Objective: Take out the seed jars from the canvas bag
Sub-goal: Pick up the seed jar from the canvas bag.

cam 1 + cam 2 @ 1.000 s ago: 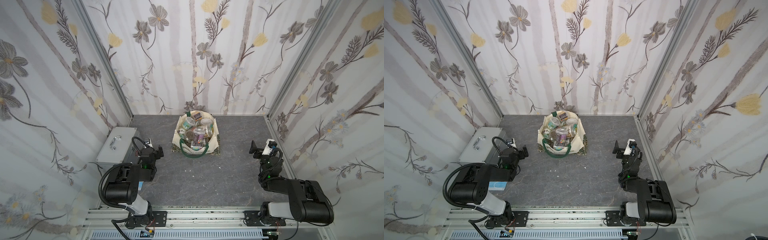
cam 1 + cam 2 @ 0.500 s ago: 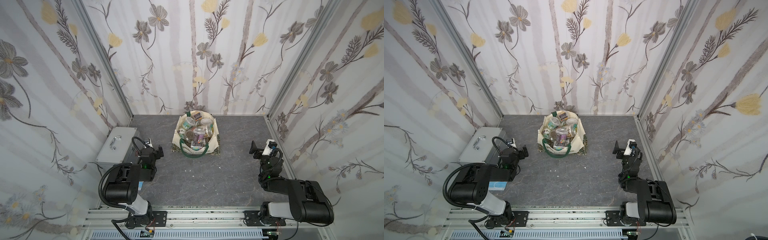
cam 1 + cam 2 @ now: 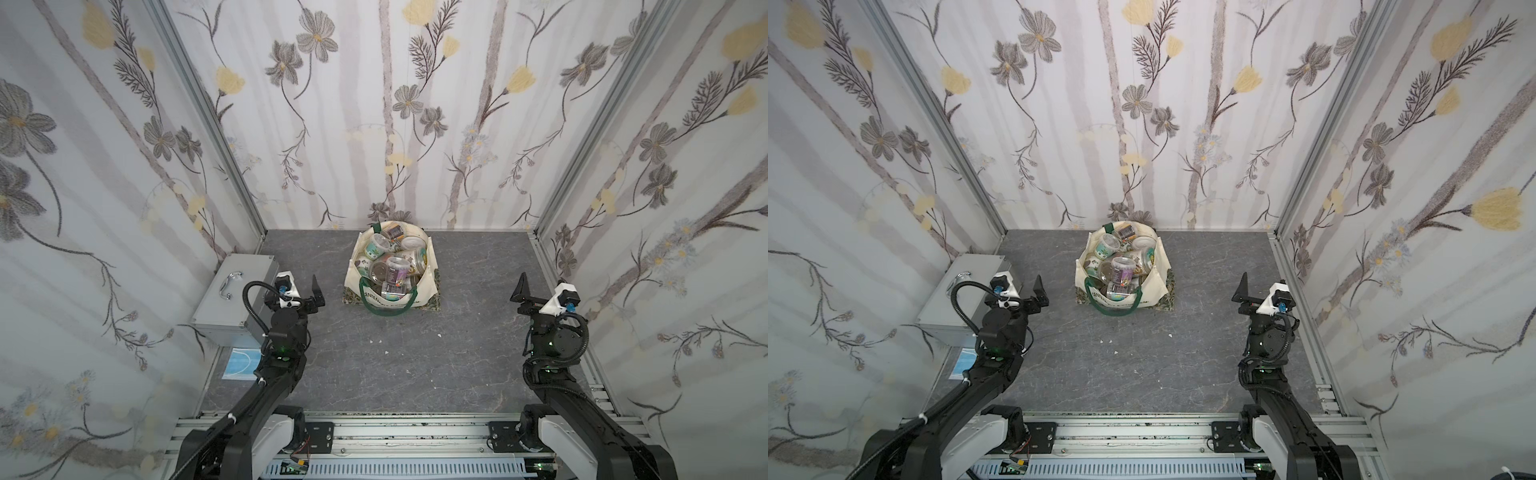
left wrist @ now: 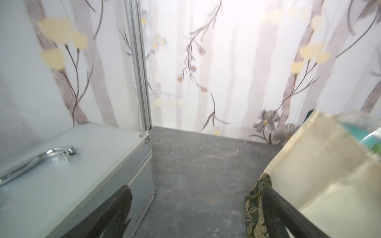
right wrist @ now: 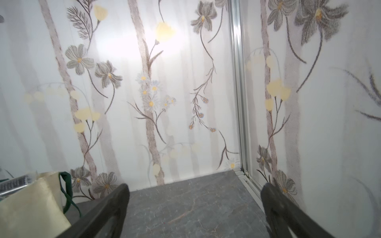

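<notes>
The cream canvas bag (image 3: 420, 287) (image 3: 1152, 286) with dark green handles stands open at the middle back of the grey floor. Several seed jars (image 3: 394, 270) (image 3: 1122, 268) are heaped inside it, clear with colourful labels. My left gripper (image 3: 301, 293) (image 3: 1023, 291) hovers open to the bag's left, beside its patterned base. In the left wrist view the gripper (image 4: 195, 189) frames bare floor, with the bag's wall (image 4: 319, 164) just outside one finger. My right gripper (image 3: 540, 291) (image 3: 1260, 293) (image 5: 195, 187) stands open and empty, well to the bag's right, near the side wall.
A silver metal case (image 3: 235, 295) (image 4: 61, 164) with a chrome handle lies against the left wall, right beside my left gripper. A blue face mask (image 3: 241, 362) lies in front of it. Small white crumbs (image 3: 378, 340) dot the floor. Floral walls close in three sides.
</notes>
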`<state>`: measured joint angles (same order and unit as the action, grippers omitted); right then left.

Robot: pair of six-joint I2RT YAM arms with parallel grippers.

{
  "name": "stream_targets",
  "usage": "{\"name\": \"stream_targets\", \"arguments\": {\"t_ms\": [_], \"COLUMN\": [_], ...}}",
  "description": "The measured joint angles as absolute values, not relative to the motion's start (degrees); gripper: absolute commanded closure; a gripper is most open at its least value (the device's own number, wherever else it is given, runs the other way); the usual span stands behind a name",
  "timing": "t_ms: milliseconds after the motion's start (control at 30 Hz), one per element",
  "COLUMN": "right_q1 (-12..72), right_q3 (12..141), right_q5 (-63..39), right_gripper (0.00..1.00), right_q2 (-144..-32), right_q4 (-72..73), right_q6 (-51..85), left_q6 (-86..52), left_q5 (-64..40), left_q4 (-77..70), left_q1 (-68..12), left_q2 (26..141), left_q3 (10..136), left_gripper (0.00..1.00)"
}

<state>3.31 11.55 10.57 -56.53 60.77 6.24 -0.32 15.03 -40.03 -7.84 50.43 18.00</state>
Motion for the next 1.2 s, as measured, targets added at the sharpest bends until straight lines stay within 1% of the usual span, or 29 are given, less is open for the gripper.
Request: {"name": "stream_targets", "arguments": {"t_ms": [133,267,433,567,700,867,1033,1200], "right_q1": [3.7,3.7,3.7,3.3,3.1,2.6,2.0,1.0], "right_q3": [18.4,28.5,40.1,45.0,47.7,52.2,54.2,51.4], "right_q5": [10.3,8.6,4.7,0.6,-3.2,-9.0,-14.3,-18.9], "right_gripper": [0.00,0.00,0.00,0.00,0.00,0.00,0.00,0.00], "right_q2": [-48.4,-41.9,-36.2,-32.9,-32.2,-36.7,-40.9,-42.3], "right_q4": [48.6,31.4,12.3,1.7,-3.0,-6.0,-6.7,-5.4], "right_q6": [11.6,17.7,24.1,28.4,31.6,34.3,37.6,41.1], "left_q6": [-5.3,-12.9,-24.3,-30.9,-32.7,-31.1,-29.5,-32.8], "left_q5": [14.0,11.6,8.6,7.9,3.2,0.6,0.1,2.5], "left_q4": [-26.5,-15.5,-0.3,12.6,21.5,30.3,32.5,32.2], "left_q1": [-7.9,-7.9,-7.9,-7.9,-7.9,-7.9,-7.9,-7.9], "left_q2": [37.9,30.4,25.2,25.4,29.3,33.5,31.1,27.1], "left_q3": [22.9,28.8,39.9,51.2,59.5,66.9,67.7,63.6], "left_gripper": [0.00,0.00,0.00,0.00,0.00,0.00,0.00,0.00]}}
